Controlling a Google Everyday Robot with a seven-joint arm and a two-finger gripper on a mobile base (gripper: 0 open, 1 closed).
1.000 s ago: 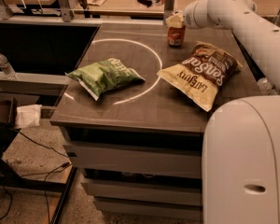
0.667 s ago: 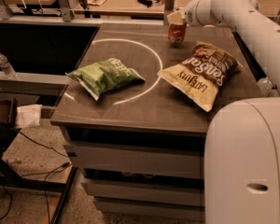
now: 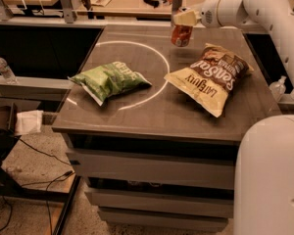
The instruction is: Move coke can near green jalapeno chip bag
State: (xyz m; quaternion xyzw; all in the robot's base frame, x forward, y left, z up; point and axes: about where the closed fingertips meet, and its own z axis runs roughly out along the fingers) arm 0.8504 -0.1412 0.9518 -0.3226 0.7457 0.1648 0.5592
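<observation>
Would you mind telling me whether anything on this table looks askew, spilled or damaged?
Nothing spilled or torn. The coke can, at the far side of the table with the claw over its top, looks slightly tilted; the green jalapeno chip bag and brown chip bag lie flat.

Glossy white rounded arm (image 3: 272,6) with a cream claw (image 3: 185,17) atop the coke can (image 3: 181,35)

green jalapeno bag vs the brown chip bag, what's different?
Colour: the green jalapeno chip bag is light green; the brown chip bag is brown and cream.
Size: the brown chip bag is clearly larger.
Place: the green one lies left, mostly inside the white circle; the brown one lies right, mostly outside it.
Both lie flat on the table. The gripper is at the far edge, jaws on the coke can.
</observation>
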